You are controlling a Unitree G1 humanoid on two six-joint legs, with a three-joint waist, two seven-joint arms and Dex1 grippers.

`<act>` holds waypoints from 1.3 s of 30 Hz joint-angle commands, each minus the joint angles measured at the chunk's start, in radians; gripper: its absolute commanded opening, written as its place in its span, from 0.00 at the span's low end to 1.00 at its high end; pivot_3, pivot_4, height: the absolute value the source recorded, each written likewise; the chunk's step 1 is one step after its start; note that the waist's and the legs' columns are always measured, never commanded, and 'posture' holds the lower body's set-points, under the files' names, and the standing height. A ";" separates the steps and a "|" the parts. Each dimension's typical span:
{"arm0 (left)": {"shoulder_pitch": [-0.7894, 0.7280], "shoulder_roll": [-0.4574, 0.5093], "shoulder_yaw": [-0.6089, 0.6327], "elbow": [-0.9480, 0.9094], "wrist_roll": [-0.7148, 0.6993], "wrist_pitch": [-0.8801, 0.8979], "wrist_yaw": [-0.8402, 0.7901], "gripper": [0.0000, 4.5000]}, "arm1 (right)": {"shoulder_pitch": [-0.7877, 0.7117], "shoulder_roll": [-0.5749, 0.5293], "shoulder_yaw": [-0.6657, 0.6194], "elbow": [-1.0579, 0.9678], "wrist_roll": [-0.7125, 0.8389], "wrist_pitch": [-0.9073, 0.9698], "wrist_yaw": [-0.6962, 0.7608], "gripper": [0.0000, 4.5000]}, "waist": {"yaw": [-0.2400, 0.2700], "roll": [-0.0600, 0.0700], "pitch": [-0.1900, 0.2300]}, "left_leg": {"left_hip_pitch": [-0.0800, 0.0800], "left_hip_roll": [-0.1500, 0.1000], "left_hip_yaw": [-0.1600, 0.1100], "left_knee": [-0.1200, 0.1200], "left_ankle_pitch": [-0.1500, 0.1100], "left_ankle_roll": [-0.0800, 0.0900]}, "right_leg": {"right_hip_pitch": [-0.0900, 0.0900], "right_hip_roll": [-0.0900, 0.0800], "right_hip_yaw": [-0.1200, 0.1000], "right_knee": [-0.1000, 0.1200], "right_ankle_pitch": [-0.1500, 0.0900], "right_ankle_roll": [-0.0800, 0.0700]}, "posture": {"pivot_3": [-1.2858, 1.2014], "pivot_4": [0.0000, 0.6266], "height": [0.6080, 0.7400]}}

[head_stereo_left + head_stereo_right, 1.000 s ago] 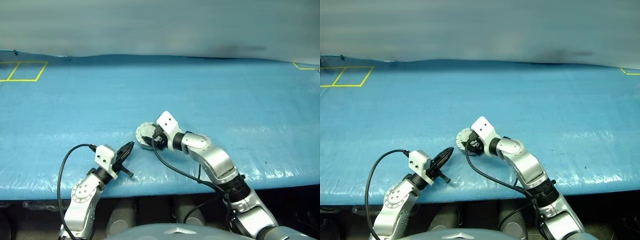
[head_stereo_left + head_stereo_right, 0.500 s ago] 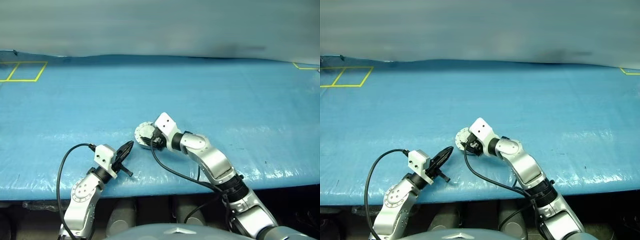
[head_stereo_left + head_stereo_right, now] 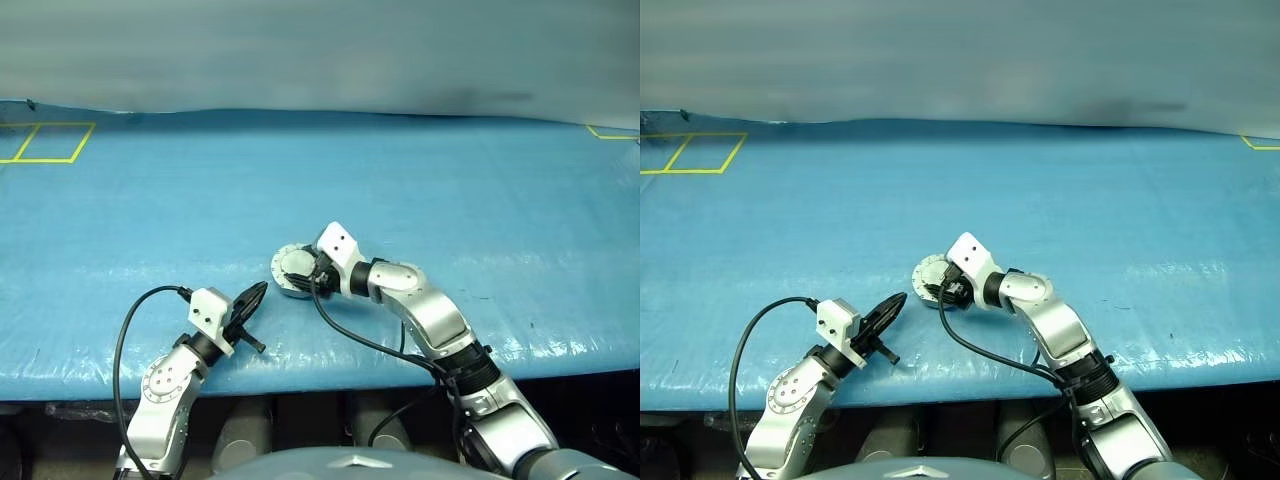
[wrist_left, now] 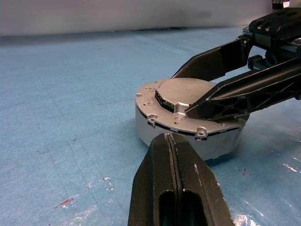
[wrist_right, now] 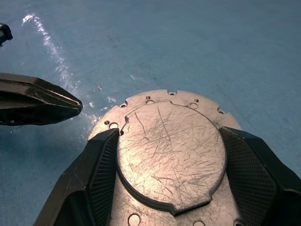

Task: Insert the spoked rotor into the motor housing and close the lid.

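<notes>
The right gripper (image 5: pixel 170 183) has its 2 jaws spread wide, 1 on each side of the raised round centre of the lid (image 5: pixel 169 153), their ribbed inner pads pressed against or just beside its edge; whether they actually squeeze it cannot be told. The lid lies flat and closed on the motor housing (image 4: pixel 188 134), its scratched plain grey outer face up, with small holes around its notched rim. A thin dark seam runs between lid and shell in the left wrist view. The rotor is out of sight.

The left gripper (image 4: pixel 170 141) has its 2 jaws pressed together into a single black point, holding nothing. It hovers low over the surface (image 3: pixel 480 200), aimed at the housing's side wall, near it but apart.

In the head views the housing (image 3: pixel 288 272) sits on the near half of the blue covered surface, a little left of centre. The right arm reaches in from the lower right to it, and the left gripper (image 3: pixel 256 296) lies just to its near left, a black cable looping off the wrist. Yellow tape lines (image 3: pixel 45 142) mark the far left corner, and another yellow mark (image 3: pixel 610 132) shows at the far right edge.
</notes>
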 commanded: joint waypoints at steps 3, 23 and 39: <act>-0.002 0.007 -0.008 -0.023 -0.017 0.004 -0.007 0.00 | -0.025 -0.001 -0.017 0.060 -0.005 -0.046 0.028 0.67 | 0.000 0.000 0.000 | 0.000 0.000 0.000 0.000 0.000 0.000 | 0.000 0.000 0.000 0.000 0.000 0.000 | 0.52 0.24 1.00; 0.014 0.012 -0.017 -0.044 -0.013 0.017 0.002 0.00 | -0.018 -0.002 0.010 0.057 -0.043 -0.012 0.028 0.67 | 0.000 0.000 0.000 | 0.001 0.000 0.000 0.000 0.000 0.000 | 0.000 0.000 0.000 0.000 0.000 0.000 | 0.52 0.24 1.00; -0.110 -0.009 0.019 -0.135 -0.078 0.224 0.096 0.00 | -0.016 0.009 0.031 0.050 -0.062 0.050 0.009 0.67 | 0.001 0.001 -0.001 | 0.001 0.000 0.000 -0.001 0.000 0.000 | 0.000 0.000 -0.001 0.000 0.000 0.000 | 0.52 0.24 1.00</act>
